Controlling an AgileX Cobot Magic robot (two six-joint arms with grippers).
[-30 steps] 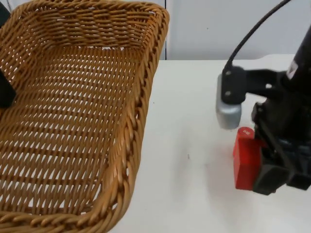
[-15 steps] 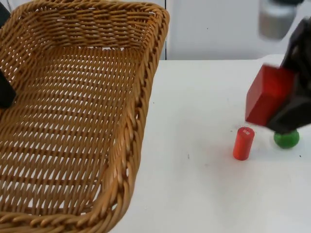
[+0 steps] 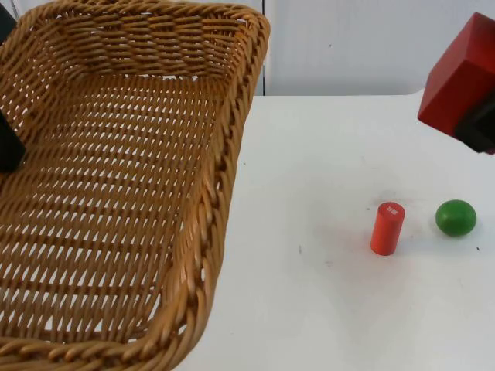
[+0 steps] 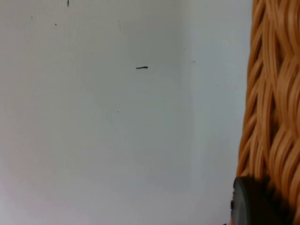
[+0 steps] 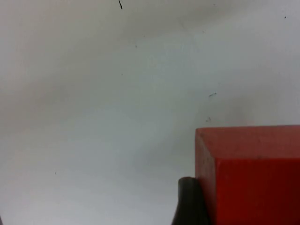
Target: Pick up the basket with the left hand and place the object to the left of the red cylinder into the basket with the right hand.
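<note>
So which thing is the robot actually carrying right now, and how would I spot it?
Start from the big wicker basket held up on the left, then look across the white table to the far right. There the right claw holds a red block up above the table. It is boxy with flat faces and airborne, unlike the small red cylinder and green ball resting below it.

Left tool (image 4: 253, 206) clamped on rim; right tool (image 3: 481, 127) raised, gripping
</note>
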